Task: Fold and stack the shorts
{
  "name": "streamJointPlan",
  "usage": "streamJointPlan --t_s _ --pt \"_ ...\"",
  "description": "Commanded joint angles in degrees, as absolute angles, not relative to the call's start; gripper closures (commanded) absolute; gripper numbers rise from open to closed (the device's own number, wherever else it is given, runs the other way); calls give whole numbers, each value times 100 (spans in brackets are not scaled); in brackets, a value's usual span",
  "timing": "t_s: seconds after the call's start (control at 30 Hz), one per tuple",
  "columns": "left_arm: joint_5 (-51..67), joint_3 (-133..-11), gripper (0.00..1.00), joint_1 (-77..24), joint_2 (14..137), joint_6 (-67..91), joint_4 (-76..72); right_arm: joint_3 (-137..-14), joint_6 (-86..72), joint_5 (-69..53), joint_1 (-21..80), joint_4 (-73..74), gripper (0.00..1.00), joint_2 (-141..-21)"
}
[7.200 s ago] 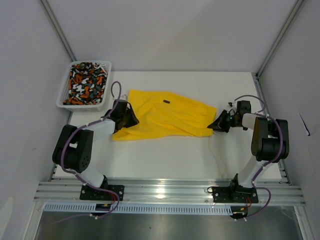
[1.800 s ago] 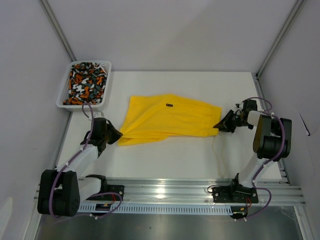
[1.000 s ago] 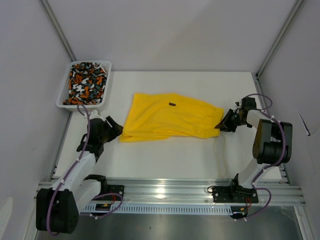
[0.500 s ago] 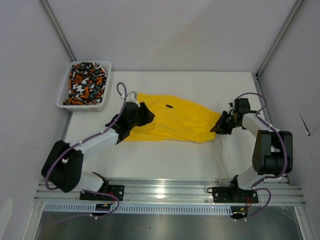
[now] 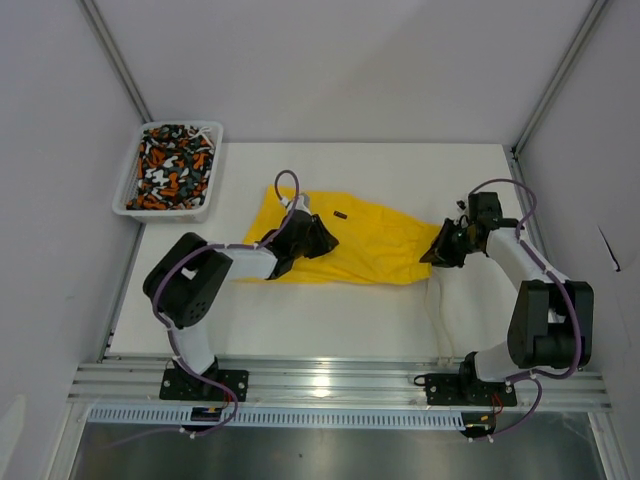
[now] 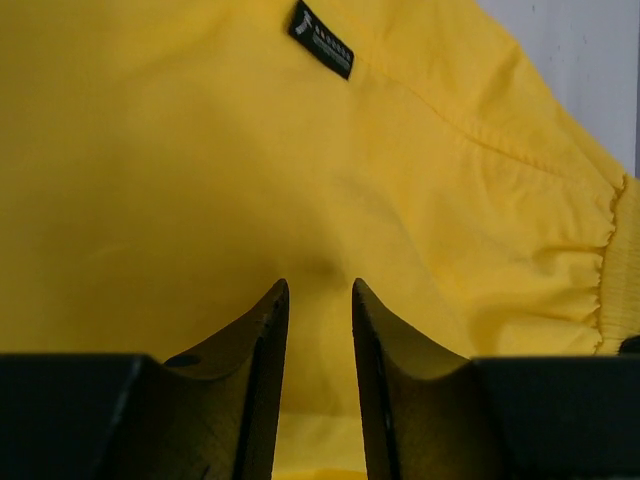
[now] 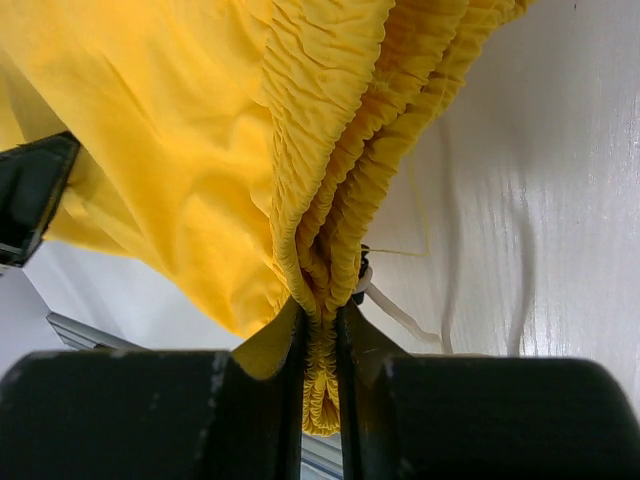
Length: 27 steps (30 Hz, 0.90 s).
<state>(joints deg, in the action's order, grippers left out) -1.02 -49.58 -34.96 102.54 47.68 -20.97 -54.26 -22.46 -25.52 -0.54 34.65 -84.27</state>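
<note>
**Fig. 1, top view.** Yellow shorts [image 5: 365, 245] lie spread at centre of table [image 5: 330, 310], waistband [image 7: 330, 150] toward 3 o'clock. Right gripper [image 5: 430, 257] at 3 o'clock edge of shorts, 2 fingers pinching bunched waistband. Pale drawstring [image 7: 392, 308] hangs loose beside grip. Left gripper [image 5: 327, 240] tips-down on 9 o'clock half of cloth, black label [image 5: 340, 213] at its 1 o'clock. Narrow gap between its fingers; cannot tell whether cloth is caught. Patterned shorts [image 5: 172, 165] lie in white mesh basket [image 5: 160, 212] at 10 o'clock corner, well apart.
</note>
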Motion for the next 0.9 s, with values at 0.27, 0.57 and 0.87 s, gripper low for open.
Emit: streamJointPlan --t_s 0.27,0.57,0.87 --pt "-404 -5098 70 -4420 10608 5045 -2646 -6679 -2364 -2373 606 3999 100 -8121" --pt "-598 -5159 72 -4553 10635 5133 -2426 -7672 -2575 -2268 1466 4192 99 -8270" --pt "-676 -5282 72 -4553 10591 4914 -2119 -6760 -2724 -2320 1293 3755 98 -7841"
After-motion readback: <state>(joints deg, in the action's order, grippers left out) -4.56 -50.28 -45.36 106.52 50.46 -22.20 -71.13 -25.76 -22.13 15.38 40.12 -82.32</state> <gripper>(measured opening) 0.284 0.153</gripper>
